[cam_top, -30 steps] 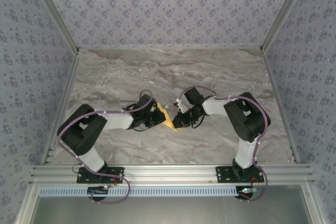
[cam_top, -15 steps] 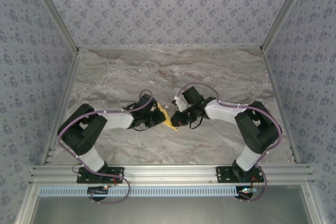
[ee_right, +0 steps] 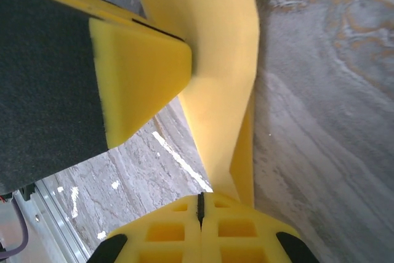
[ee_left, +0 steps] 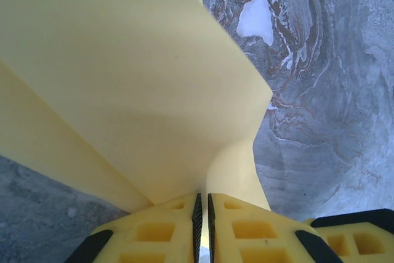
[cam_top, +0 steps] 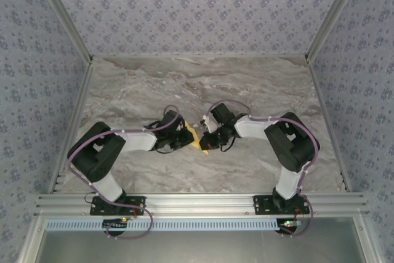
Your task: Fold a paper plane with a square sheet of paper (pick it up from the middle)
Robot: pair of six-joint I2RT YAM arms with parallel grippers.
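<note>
Shows a square sheet of paper [ee_left: 123,78], thin, matt and mustard-yellow, bent into broad smooth flaps that meet along sharp creases; one flap ends in a blunt corner, with a soft curve where the paper runs down toward the fingertips.

Sets it against a table [cam_top: 246,84] of marble pattern, grey with white and brown veining; encloses the table with walls [cam_top: 197,10] of pale floral wallpaper and an aluminium rail [cam_top: 197,202] along the near edge.

Places the sheet near the table's middle in the top view, raised off the surface and caught between the two arms; puts it directly ahead of each set of fingertips, rising away from them in both wrist views.

Presents the left gripper [ee_left: 203,204] with yellow ribbed fingers pressed almost together, only a thin dark slit between them, pinching the sheet's lower edge at the crease.

Presents the right gripper [ee_right: 200,204] with jaws closed flat on each other, nipping a narrow folded strip of the same sheet; just beyond, touching the paper, brings in one finger [ee_right: 141,72] of the left gripper, a yellow wedge tip on a dark grainy face.
</note>
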